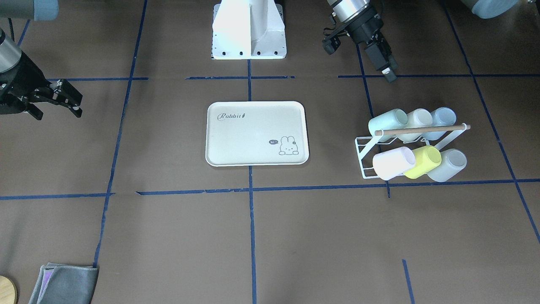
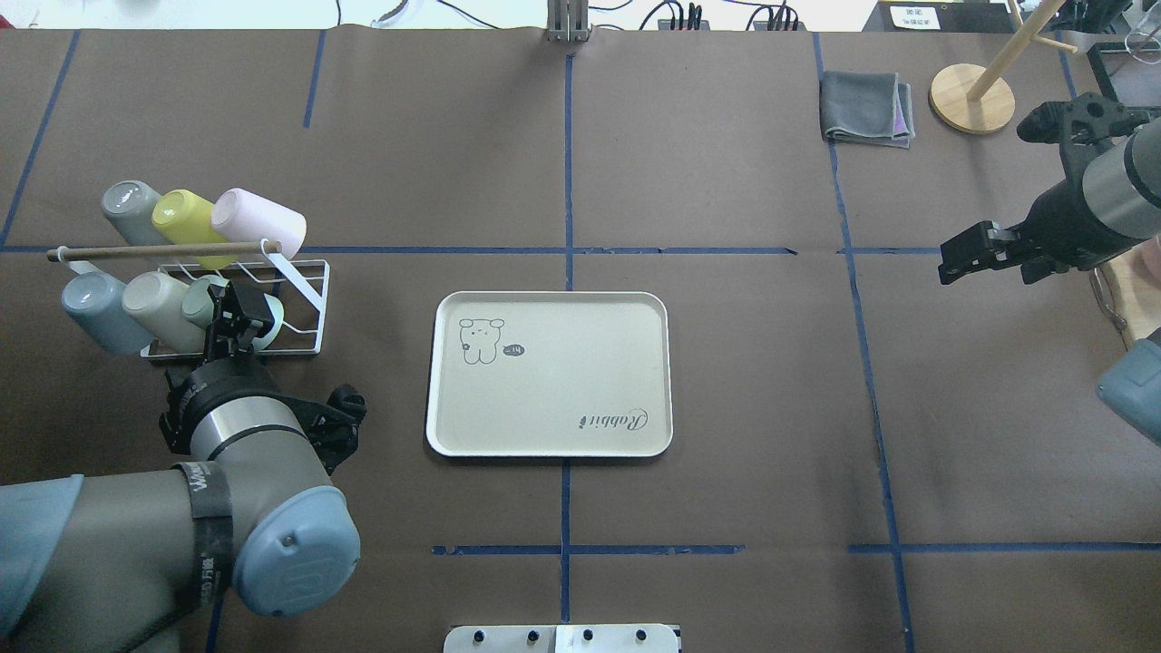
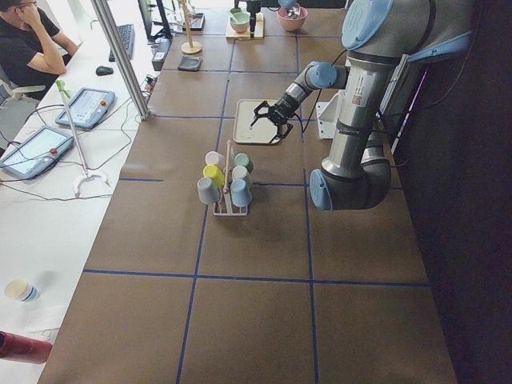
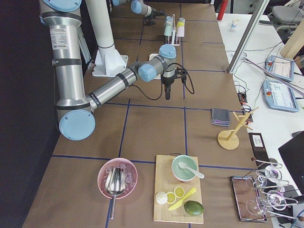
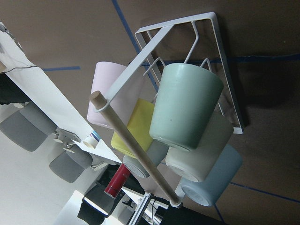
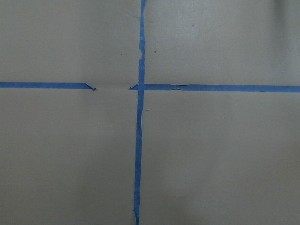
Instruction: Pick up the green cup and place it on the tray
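While I watch the feeds from my desk, the table point(image 1: 295, 236) fills most of them: flat brown paper crossed by blue tape lines.

The left arm point(image 2: 227, 435) reaches out from the robot on the rack side of the tray point(image 1: 253, 135), its wrist dipped so the left gripper point(image 2: 238, 308) hangs just short of the cups. Its fingers stand wide apart; its wrist camera shows none of them. It holds nothing that I can see.

The right arm point(image 2: 1107, 195) sits well apart from the tray on the opposite side. The right gripper point(image 1: 79, 105) is pointed down over bare paper, its black fingers spread and holding nothing.

Cream-white and rectangular, the tray has rounded corners, a raised rim, "Rabbit" script and a small bunny drawing.

Beside the tray stands a white wire rack point(image 1: 365, 147) topped by a round wooden dowel point(image 1: 422, 129), carrying six smooth plastic cups tilted on pegs in two rows.

The green cup point(image 5: 185, 108), pale mint and slightly tapered, is on the rack in the row nearer the robot, at the end closest to the tray, well clear of the tray itself. A yellow cup point(image 1: 426, 161) sits mid-row on the far side.
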Robot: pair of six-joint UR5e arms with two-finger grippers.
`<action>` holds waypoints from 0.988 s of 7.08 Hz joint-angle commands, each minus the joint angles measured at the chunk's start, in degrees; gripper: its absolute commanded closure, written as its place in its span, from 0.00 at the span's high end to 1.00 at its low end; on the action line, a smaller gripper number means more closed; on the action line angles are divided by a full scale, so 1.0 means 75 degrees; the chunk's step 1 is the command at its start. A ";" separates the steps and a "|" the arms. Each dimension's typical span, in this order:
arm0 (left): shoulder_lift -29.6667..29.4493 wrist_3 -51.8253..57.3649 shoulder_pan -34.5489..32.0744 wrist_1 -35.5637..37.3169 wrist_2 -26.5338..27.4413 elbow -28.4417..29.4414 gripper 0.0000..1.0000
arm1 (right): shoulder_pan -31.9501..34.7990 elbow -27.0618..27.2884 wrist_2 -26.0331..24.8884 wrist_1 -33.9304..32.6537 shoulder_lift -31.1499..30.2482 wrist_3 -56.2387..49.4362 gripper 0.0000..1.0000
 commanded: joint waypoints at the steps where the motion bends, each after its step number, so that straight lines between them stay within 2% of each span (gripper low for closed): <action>1: -0.0054 0.0692 0.0212 -0.0033 0.0354 0.0806 0.99 | -0.0001 -0.0009 -0.0009 0.0000 0.0009 0.0011 1.00; 4: -0.0089 0.0755 0.0236 -0.0068 0.0975 0.2002 1.00 | -0.0001 -0.0009 -0.0009 0.0000 -0.0003 0.0023 1.00; 7: -0.0089 0.0732 0.0177 -0.0534 0.0988 0.2787 1.00 | -0.0013 -0.0020 -0.0032 0.0000 0.0021 0.0035 1.00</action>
